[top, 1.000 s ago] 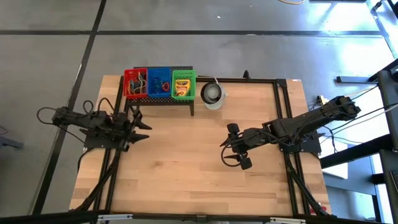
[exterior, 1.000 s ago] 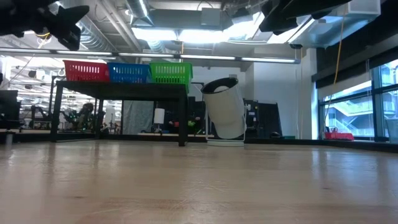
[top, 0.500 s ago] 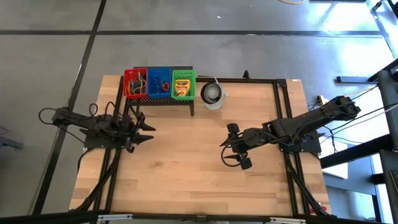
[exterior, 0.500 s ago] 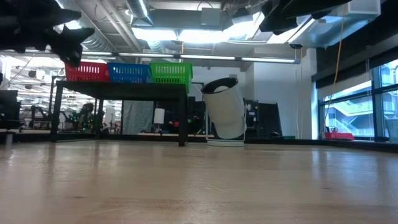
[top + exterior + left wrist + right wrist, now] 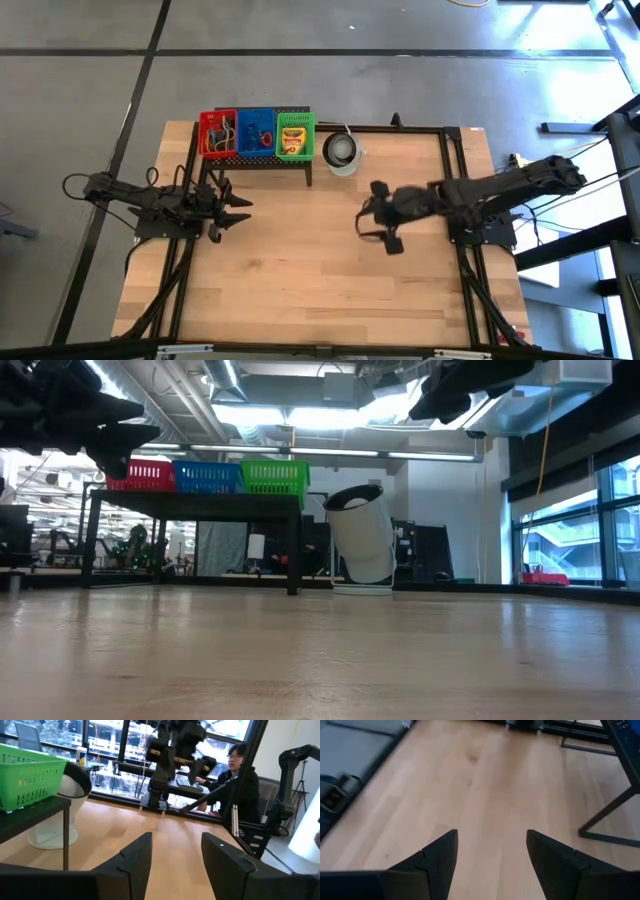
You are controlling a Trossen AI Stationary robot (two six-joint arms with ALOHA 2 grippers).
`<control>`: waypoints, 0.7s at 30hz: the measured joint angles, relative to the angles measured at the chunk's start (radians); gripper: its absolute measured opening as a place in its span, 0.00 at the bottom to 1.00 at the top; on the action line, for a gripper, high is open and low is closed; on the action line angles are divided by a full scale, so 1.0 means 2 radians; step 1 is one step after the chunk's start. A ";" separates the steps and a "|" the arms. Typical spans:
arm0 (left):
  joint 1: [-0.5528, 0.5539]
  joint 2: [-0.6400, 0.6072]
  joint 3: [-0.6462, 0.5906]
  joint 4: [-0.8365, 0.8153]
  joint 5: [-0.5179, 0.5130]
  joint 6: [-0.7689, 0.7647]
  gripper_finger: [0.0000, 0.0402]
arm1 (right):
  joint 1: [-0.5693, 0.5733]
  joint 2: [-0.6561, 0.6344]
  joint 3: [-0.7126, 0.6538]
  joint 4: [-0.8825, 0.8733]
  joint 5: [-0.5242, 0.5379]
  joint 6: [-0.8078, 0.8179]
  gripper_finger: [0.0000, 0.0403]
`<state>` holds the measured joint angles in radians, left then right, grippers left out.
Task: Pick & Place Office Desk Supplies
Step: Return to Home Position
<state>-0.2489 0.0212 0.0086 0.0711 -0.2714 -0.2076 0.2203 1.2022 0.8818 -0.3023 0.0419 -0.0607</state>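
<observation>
From above: the left hand (image 5: 238, 211) hangs over the table (image 5: 330, 295) on its left side, just in front of the black mesh stand (image 5: 255, 160), holding nothing. The right hand (image 5: 367, 220) sits over the middle of the table, pointing toward the left one and well apart from it. On the stand, three bins stand in a row, touching: the red bin (image 5: 206, 131) with a tangle of coloured loops (image 5: 221, 138), the blue bin (image 5: 256, 117) in the middle with contents too small to tell, and the green bin (image 5: 296, 117) with a yellow-and-green crayon box (image 5: 293, 138) lying flat inside. The white cup (image 5: 341, 151) stands just beside the stand.

Down at table height: the red, blue and green bins are lined up on top of the stand, the cup leans a little to its right, and both arms are dark shapes high above the bare wood.

Left wrist view: two fingers (image 5: 131, 865) spread apart with nothing between them. Past them are the green bin's wall, the cup, the other arm, and a person (image 5: 235, 775) seated beyond the table.

Right wrist view: the fingers (image 5: 427, 865) are parted wide and empty, with plain tabletop below them and a stand leg at the edge.
</observation>
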 joint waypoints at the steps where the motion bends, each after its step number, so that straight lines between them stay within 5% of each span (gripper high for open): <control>1: 0.000 0.000 0.000 0.000 0.000 -0.003 0.41 | -0.015 -0.009 0.000 -0.003 -0.023 -0.004 0.59; 5: 0.000 0.000 0.000 0.000 0.000 -0.007 0.41 | -0.073 -0.046 -0.009 -0.006 -0.085 -0.025 0.59; 21: 0.000 0.000 0.000 -0.011 0.001 -0.003 0.41 | -0.246 -0.150 -0.140 0.044 -0.148 -0.013 0.59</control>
<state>-0.2489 0.0216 0.0090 0.0498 -0.2699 -0.2146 -0.2719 0.9012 0.6009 -0.2152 -0.2536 -0.0864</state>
